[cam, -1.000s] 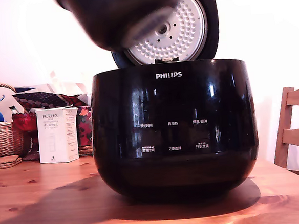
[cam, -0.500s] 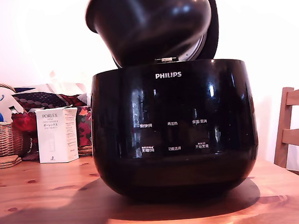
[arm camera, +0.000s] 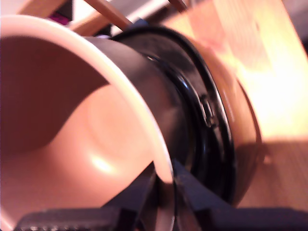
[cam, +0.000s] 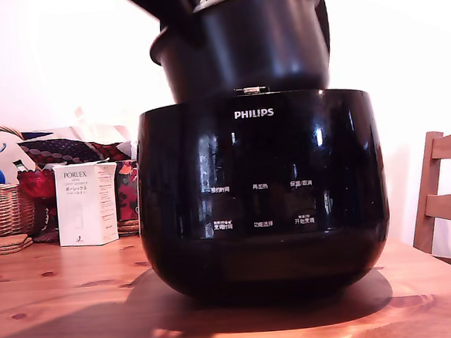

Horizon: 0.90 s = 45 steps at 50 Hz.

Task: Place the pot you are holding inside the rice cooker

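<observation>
We see our hand [arm camera: 163, 202] pinching the thin rim of the pot [cam: 244, 48]. The pot is tilted, partly down in the open top of the rice cooker [cam: 262, 190], with its rim well above the cooker's edge. The cooker says PHILIPS in white. On the tabletop [cam: 72, 303], a white box [cam: 87, 203] reads PORLEX.

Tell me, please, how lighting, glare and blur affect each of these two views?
Exterior view: sharp, but the bright backdrop is washed out; the glossy rice cooker shows reflection streaks and casts a shadow on the table. Wrist view: soft and blurred, tinted warm; the pot has a glare spot inside, the wood beyond is overexposed, and the gripper is dark.
</observation>
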Each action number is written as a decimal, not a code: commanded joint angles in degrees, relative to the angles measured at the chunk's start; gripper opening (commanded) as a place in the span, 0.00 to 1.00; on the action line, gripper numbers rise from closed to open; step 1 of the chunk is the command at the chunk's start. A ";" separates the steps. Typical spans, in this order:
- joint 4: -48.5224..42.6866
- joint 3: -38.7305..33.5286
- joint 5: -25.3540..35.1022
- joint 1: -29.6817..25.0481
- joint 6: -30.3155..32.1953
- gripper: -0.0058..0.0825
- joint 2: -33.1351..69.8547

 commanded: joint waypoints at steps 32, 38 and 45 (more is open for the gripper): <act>-6.25 2.05 -2.58 -0.11 11.69 0.04 3.80; -6.95 2.05 -2.54 -0.15 11.69 0.04 4.48; -6.82 2.05 -2.43 -0.17 12.39 0.04 4.90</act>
